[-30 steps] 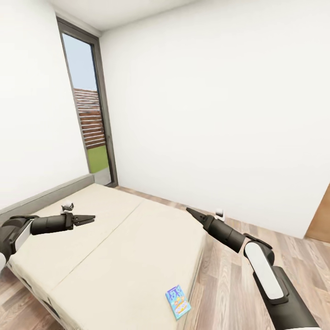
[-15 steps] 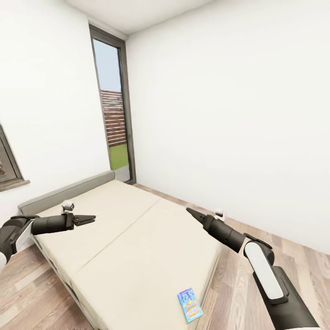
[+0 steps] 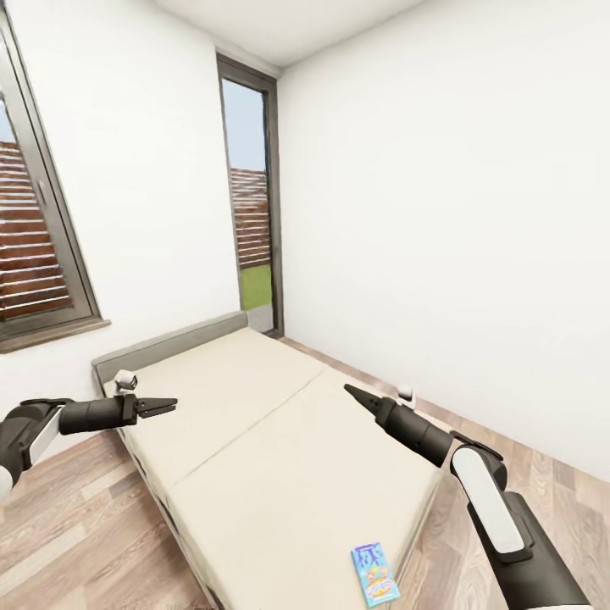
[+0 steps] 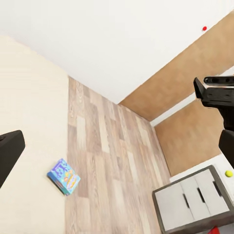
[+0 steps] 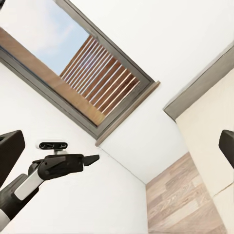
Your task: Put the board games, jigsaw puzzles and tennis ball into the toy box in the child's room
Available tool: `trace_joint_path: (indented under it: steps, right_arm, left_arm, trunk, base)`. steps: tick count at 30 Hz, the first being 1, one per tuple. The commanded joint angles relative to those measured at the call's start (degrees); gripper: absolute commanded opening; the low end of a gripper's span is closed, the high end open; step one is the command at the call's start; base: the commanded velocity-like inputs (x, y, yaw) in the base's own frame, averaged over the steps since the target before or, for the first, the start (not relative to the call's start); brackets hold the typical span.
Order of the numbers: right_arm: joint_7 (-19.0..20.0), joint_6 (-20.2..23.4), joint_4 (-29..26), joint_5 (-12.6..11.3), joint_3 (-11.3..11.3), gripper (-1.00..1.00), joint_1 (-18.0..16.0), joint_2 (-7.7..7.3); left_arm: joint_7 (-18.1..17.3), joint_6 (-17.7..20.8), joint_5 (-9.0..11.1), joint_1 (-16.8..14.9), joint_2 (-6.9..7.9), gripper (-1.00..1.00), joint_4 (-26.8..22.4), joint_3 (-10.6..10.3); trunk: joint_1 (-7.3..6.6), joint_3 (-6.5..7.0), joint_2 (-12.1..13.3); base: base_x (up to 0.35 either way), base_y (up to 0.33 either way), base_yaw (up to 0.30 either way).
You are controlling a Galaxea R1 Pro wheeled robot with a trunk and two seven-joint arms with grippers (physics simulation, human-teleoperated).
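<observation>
A beige bed [image 3: 280,440] with a grey headboard runs across the middle of the head view. One board game [image 3: 375,574], a flat blue box with a bright lid, lies near the bed's near right corner; it shows too in the left wrist view as the board game [image 4: 64,176]. My left gripper [image 3: 167,406] hangs open over the bed's left edge, holding nothing. Above the right half of the mattress, my right gripper [image 3: 350,390] is open and empty. A small yellow-green tennis ball [image 4: 228,173] rests on the chest of drawers [image 4: 192,200] far off. The toy box and jigsaw puzzles are out of view.
White walls enclose the room. A tall window [image 3: 252,229] stands behind the headboard and a second window [image 3: 34,237] is on the left wall. Wood-plank floor [image 3: 76,525] runs on both sides of the bed. A brown door panel [image 4: 185,92] shows beyond the floor.
The camera has swung left: bed, tall window and board game sit further right in the picture, and the left-wall window has come into view. Both arms keep their pose.
</observation>
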Motion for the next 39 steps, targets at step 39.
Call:
trace_joint_path:
  steps: [39]
  right_arm:
    - [0.0,0.22,0.0,-0.2,0.1,1.0,-0.02,-0.02]
  left_arm:
    - [-0.13,0.6,0.25,-0.06,-0.22,1.0,0.03,-0.39]
  trunk:
    - [0.02,-0.03,-0.05]
  base:
    - [-0.008,-0.291,0.292]
